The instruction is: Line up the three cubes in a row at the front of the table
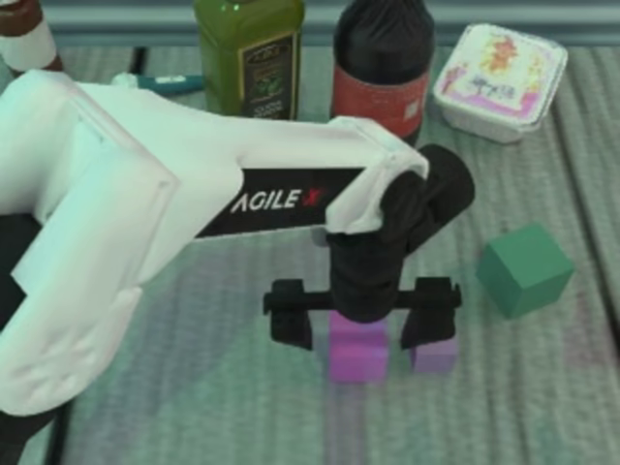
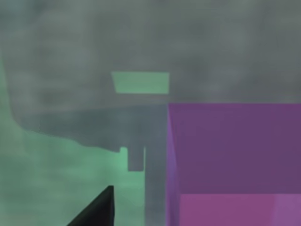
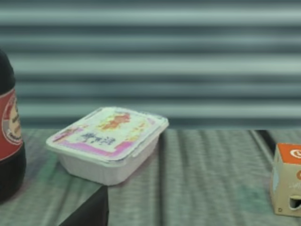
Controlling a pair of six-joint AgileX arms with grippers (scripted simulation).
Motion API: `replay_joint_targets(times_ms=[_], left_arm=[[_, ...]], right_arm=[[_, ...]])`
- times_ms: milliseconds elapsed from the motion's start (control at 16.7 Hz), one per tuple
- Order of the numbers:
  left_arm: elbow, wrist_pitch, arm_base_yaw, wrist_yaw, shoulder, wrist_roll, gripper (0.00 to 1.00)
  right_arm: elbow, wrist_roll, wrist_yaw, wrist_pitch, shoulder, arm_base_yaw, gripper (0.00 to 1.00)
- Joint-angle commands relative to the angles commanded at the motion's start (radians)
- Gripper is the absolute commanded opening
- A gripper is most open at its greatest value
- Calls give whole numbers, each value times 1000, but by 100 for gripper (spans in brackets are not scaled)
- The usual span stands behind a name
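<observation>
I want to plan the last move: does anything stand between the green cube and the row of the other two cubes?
Nothing visible does. The dark green cube sits apart on the right; bare plank table separates it from the small lavender cube beside the magenta-pink cube. Only the left gripper hangs over that pair.

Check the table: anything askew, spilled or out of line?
No spills or damage. The green cube sits rotated and farther back, right of the pink cube and lavender cube, so no row of three yet. The left gripper straddles the pink cube, fingers open.
</observation>
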Motion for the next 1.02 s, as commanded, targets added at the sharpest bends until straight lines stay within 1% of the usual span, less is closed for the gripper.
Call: replay_joint_targets(times_ms=[180,420,540,840,1020], left_arm=[[33,-41,1,0,-11,-3,100],[128,-190,10,-1,-57,-5,100],[157,-233,15,-1,-75,-5,100],[158,-236,11,-1,-75,-5,100],[109,-198,42,-4,-135,6,100]], right_arm=[[0,0,0,0,0,0,100],[0,0,0,0,0,0,100],[0,0,0,0,0,0,100],[0,0,0,0,0,0,100],[51,-3,-1,-35,51,12,100]])
